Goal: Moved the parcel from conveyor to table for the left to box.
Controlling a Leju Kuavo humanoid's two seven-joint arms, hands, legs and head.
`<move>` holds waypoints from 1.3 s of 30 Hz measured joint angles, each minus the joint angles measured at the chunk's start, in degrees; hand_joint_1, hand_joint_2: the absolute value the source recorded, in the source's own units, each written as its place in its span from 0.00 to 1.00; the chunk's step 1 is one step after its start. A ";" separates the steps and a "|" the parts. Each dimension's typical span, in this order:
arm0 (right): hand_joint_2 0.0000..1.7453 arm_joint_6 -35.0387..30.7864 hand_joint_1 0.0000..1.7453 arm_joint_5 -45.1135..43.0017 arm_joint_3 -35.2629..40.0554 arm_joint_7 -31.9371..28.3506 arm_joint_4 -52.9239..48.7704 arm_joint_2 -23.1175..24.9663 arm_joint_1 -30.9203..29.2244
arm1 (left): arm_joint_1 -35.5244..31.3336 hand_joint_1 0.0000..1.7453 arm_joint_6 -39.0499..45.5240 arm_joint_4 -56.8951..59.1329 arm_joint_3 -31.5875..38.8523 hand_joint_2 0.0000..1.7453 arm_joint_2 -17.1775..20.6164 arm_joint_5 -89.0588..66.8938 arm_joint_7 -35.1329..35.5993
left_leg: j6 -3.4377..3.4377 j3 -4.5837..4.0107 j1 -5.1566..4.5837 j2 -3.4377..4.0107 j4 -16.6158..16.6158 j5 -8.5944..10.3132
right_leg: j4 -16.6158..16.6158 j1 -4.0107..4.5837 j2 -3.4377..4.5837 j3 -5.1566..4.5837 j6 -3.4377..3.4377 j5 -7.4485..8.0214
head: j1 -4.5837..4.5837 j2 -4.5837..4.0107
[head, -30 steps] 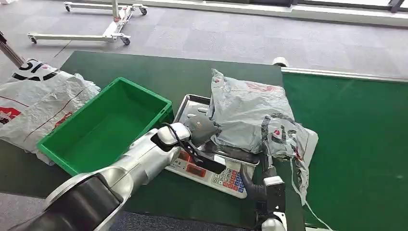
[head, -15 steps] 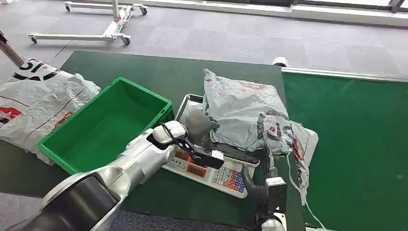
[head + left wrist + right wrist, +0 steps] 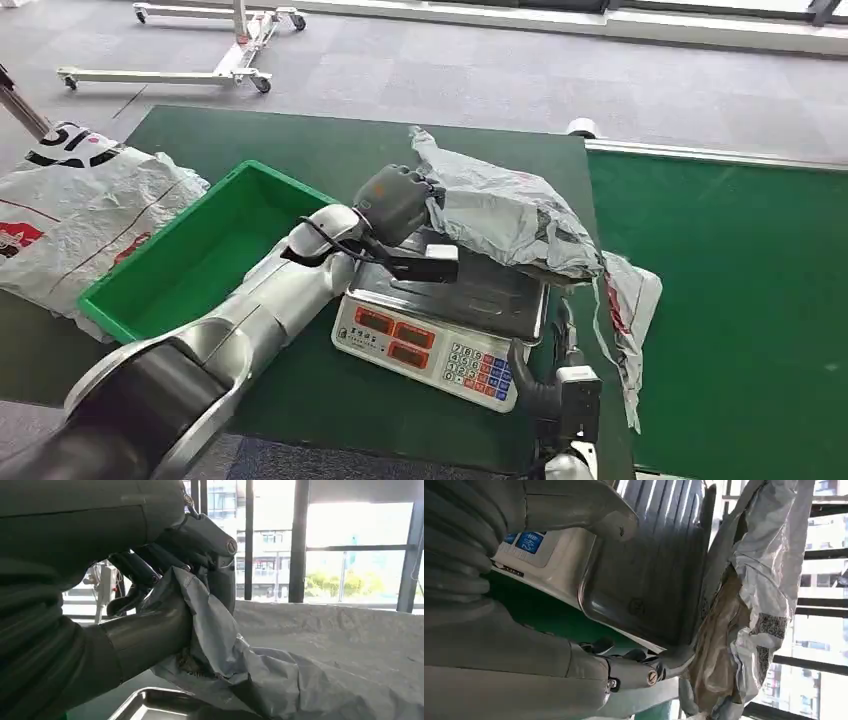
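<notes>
Fingers [image 3: 150, 570] of the left hand [image 3: 395, 203] clamp a fold of the grey parcel [image 3: 505, 215] at its near-left end, thumb pressed against the plastic film.

Right hand [image 3: 549, 510]: low at the near edge of the table [image 3: 330, 150], beside the scale [image 3: 440, 325]. Whether its fingers are closed or parted cannot be told; no hold on the bag is plainly shown.

Change: a second ago the parcel lay flat on the scale's steel pan with the left hand low at its near edge. Now the gripped end is raised and drawn toward the far edge, and most of the pan is bare. Judgement: weighing is done and the lift toward the green crate [image 3: 200, 265] has begun.

Parcel, position: hanging above the scale's far right side, a separate bag lying at the conveyor's edge.

Parcel, axis: long axis runs from the far-left, gripped end, toward the near-right, sloping down.

Also present: another bagged parcel [image 3: 80, 210] at the table's left edge.
</notes>
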 measured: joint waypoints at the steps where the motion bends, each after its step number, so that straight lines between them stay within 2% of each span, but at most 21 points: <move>1: 1.00 -0.33 0.00 -0.13 0.00 -0.02 0.00 0.00 0.00 | 0.00 1.00 0.62 -0.18 0.15 1.00 0.07 0.77 -0.55 | 0.00 0.00 0.00 0.00 0.00 0.00 | 0.00 0.00 0.00 0.00 0.00 0.00 | -0.02 0.00; 3: 1.00 -1.05 0.00 -1.07 0.00 -0.31 0.00 0.00 0.05 | -0.27 1.00 2.39 -1.46 1.11 1.00 0.79 4.19 -2.34 | 0.00 -0.02 0.00 0.01 0.00 0.00 | 0.01 0.01 0.01 -0.02 0.00 0.01 | -0.02 0.00; 6: 1.00 -2.04 0.00 -3.00 -0.17 -1.40 0.00 -0.13 0.44 | -2.35 1.00 -1.82 -7.86 3.83 1.00 4.64 15.32 -1.02 | -0.08 -0.10 0.03 0.11 -0.01 0.06 | 0.14 0.07 0.10 -0.09 -0.08 0.06 | -0.02 0.00; 9: 1.00 -2.91 0.00 -3.80 -1.11 -2.75 0.00 -0.28 1.40 | -3.50 1.00 -10.56 -19.41 9.67 1.00 13.23 28.38 4.52 | -0.17 0.00 0.04 0.77 -0.09 -0.01 | 0.22 0.10 0.71 -0.35 -0.24 0.12 | 0.00 0.00; 11: 1.00 -3.37 0.00 -3.91 -1.86 -3.02 -0.04 -0.44 2.06 | -1.88 1.00 -11.67 -24.97 13.45 1.00 17.96 30.71 4.92 | -0.22 0.22 0.02 1.07 -0.27 -0.03 | 0.22 0.07 1.05 -0.34 -0.29 0.09 | -0.06 0.00; 14: 1.00 -3.41 0.00 -3.83 -2.95 -3.30 -0.33 -0.70 2.61 | 8.01 1.00 -9.55 -35.25 19.90 1.00 24.65 31.57 3.17 | -0.38 0.66 -0.02 1.02 -0.44 -0.13 | 0.22 -0.02 0.99 0.01 -0.49 -0.21 | 0.00 0.00; 16: 1.00 -3.56 0.00 -3.78 -3.41 -3.52 -0.35 -0.74 2.82 | 17.09 1.00 -7.88 -41.13 23.81 1.00 27.08 32.53 1.92 | -0.58 0.92 0.01 1.05 -0.45 -0.29 | 0.22 -0.02 1.03 0.18 -0.57 -0.39 | -0.02 0.00; 18: 1.00 -3.72 0.00 -3.69 -4.17 -3.65 -0.55 -0.92 3.23 | 23.69 1.00 -7.14 -46.53 27.66 1.00 28.33 33.01 0.85 | -0.58 0.67 0.05 1.01 -0.40 -0.29 | 0.21 0.06 1.00 0.03 -0.57 -0.39 | 0.04 0.00; 20: 1.00 -3.65 0.00 -3.52 -4.52 -3.72 -0.83 -0.94 3.48 | 31.22 1.00 -7.60 -53.06 31.85 1.00 30.19 32.85 0.76 | -0.71 0.78 0.04 1.22 -0.41 -0.48 | 0.21 0.01 1.22 -0.04 -0.58 -0.39 | -0.06 0.00; 24: 1.00 -3.37 0.00 -3.24 -5.22 -3.74 -1.14 -0.96 3.83 | 36.23 1.00 -8.91 -58.45 36.35 1.00 31.26 31.87 2.05 | -0.62 0.46 0.10 0.70 -0.33 -0.41 | 0.19 0.11 0.69 -0.07 -0.49 -0.47 | -0.02 0.00; 29: 1.00 -3.37 0.00 -3.13 -5.31 -3.67 -1.42 -0.96 3.87 | 40.22 1.00 -8.78 -62.56 39.02 1.00 32.28 31.83 3.02 | -0.62 0.47 0.11 0.70 -0.35 -0.41 | 0.20 0.11 0.67 0.06 -0.50 -0.47 | 0.00 0.00; 32: 1.00 -3.02 0.00 -2.21 -6.08 -2.62 -1.99 -0.92 4.40 | 49.69 1.00 -8.10 -69.58 43.44 1.00 31.80 33.01 2.33 | -0.68 0.79 0.06 1.15 -0.38 -0.71 | 0.19 0.04 1.13 0.13 -0.54 -0.55 | -0.04 0.00; 35: 1.00 -1.11 0.00 0.20 -8.16 -1.44 -2.82 -0.85 5.11 | 60.40 1.00 -10.78 -78.61 49.73 1.00 26.68 32.33 -0.99 | -0.59 0.80 0.04 1.17 -0.32 -0.82 | 0.16 0.01 1.15 0.11 -0.47 -0.75 | -0.04 0.00; 39: 1.00 0.81 0.00 2.51 -10.05 -0.44 -3.67 -0.31 5.06 | 67.12 1.00 -13.09 -86.21 55.20 1.00 19.95 31.26 -1.68 | -0.49 0.73 0.04 0.91 -0.28 -0.94 | 0.13 0.00 0.84 0.21 -0.38 -0.83 | 0.00 0.00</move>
